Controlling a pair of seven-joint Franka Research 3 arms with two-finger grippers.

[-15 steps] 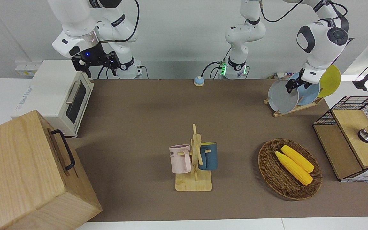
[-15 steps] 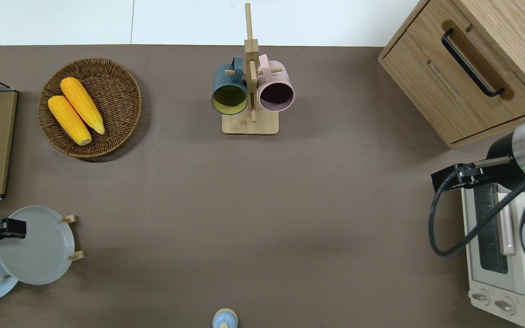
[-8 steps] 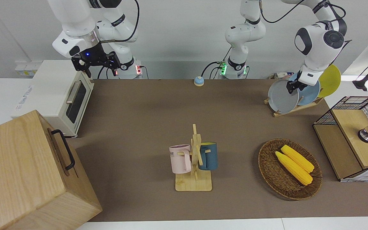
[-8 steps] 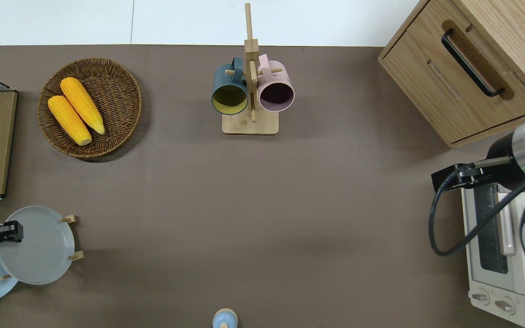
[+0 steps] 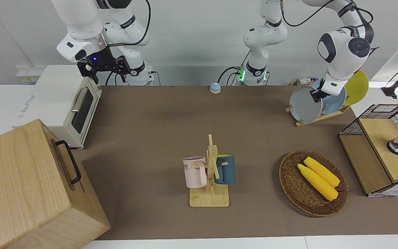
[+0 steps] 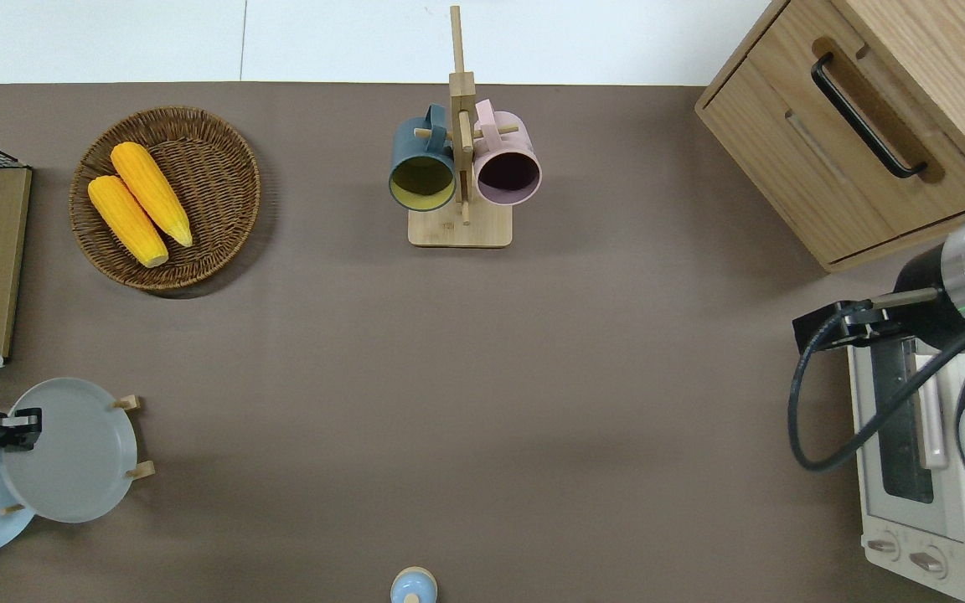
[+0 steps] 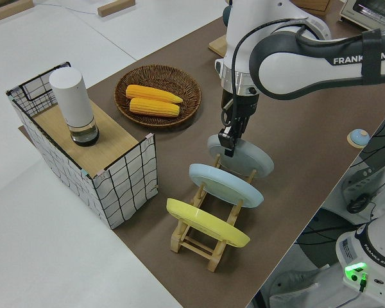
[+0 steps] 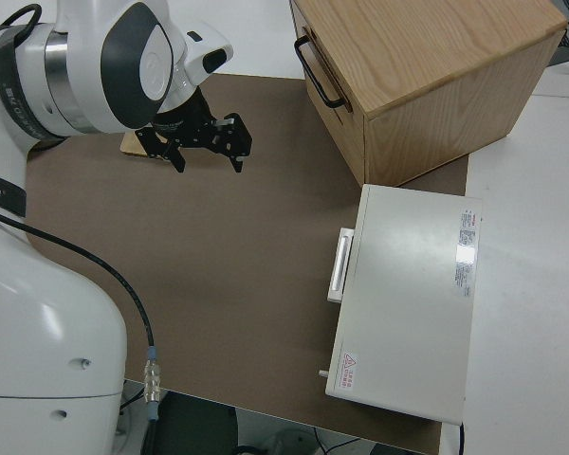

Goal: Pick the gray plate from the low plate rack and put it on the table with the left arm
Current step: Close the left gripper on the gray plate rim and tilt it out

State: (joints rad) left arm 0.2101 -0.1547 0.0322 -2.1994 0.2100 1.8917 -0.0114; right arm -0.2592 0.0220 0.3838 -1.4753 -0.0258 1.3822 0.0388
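Left end effector (image 5: 315, 96) lower now, clamped on gray plate (image 5: 304, 104) rim in low plate rack (image 5: 318, 118)

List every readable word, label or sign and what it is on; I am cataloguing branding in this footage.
"FRANKA EMIK", cut off at the frame edge: left arm.
Print on the toaster oven side, its warning sticker and top label: too small to read.
Lettering on the pink mug: too blurred to read.
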